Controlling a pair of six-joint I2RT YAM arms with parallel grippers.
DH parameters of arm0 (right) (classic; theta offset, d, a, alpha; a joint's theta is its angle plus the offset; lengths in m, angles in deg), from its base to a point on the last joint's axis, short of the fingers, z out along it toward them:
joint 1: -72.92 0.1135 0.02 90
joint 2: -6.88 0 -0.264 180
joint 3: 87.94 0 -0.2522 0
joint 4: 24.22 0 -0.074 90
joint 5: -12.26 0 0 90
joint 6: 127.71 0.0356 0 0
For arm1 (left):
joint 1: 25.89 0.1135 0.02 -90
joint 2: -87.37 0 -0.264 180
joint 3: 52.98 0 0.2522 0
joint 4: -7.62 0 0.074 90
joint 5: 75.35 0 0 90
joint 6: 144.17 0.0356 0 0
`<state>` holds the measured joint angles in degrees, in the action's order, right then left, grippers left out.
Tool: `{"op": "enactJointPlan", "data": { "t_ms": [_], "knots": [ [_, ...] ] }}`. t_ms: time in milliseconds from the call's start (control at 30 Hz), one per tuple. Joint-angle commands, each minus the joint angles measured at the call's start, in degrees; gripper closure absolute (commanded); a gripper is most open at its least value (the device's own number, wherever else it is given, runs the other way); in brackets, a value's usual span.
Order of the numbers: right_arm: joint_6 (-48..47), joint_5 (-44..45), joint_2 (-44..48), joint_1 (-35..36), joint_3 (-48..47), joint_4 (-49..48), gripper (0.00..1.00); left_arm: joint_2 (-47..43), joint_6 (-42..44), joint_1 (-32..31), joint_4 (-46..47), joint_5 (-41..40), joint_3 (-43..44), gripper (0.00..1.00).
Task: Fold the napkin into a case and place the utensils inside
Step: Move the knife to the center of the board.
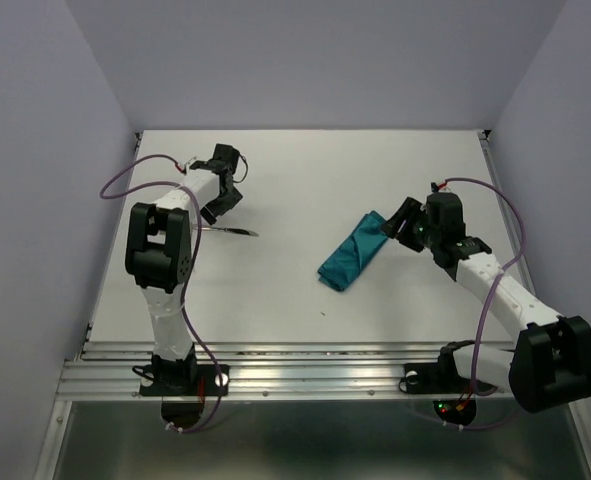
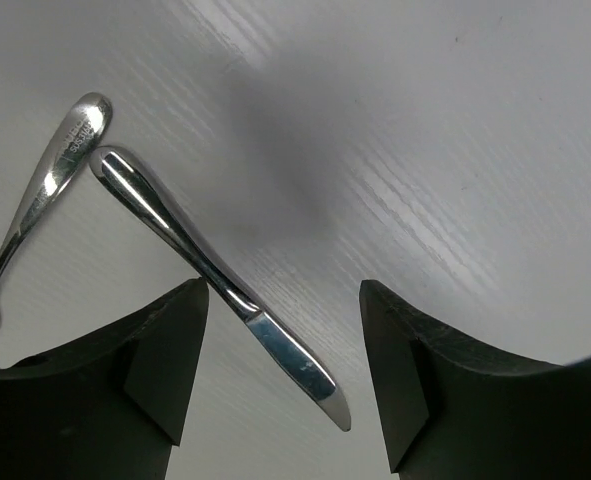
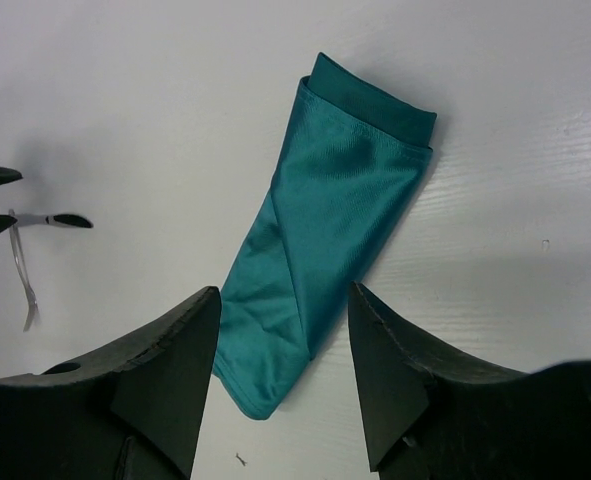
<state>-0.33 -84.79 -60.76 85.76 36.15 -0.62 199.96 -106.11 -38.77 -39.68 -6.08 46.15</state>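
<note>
Two pieces wait outside: the knife (image 2: 215, 280) and the other utensil (image 2: 45, 190) lie on the table (image 1: 275, 300) under your left gripper (image 2: 283, 325), spread wide and empty. The case (image 3: 320, 240) looks folded, lying well apart beneath your right gripper (image 3: 284, 295), also spread. Loading remains.

Knife (image 2: 220, 285) on worktop (image 2: 445, 150) btw left pincer (image 2: 283, 290) fingers; 2nd utensil (image 2: 45, 190) just left. Napkin (image 3: 325, 220) btw right pincer (image 3: 285, 295) fingers, stretching ahead.

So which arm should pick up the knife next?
Left. The left tool hangs open right over the knife, beside the fork. The right tool is across the table, over the folded napkin.
</note>
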Motion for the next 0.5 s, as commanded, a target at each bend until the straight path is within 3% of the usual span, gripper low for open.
{"op": "enactJointPlan", "data": {
  "t_ms": [0, 467],
  "knots": [
    [-1.2, -0.1, 0.2, 0.5, 0.1, -1.2, 0.4, 2.5, -3.9, 0.0, -7.8, -0.4, 4.6, 0.27],
    [-1.4, -0.1, -0.1, 0.5, 0.8, -1.5, 0.4, 4.4, -8.5, 0.0, -5.1, 0.8, -2.8, 0.27]
  ]
}}
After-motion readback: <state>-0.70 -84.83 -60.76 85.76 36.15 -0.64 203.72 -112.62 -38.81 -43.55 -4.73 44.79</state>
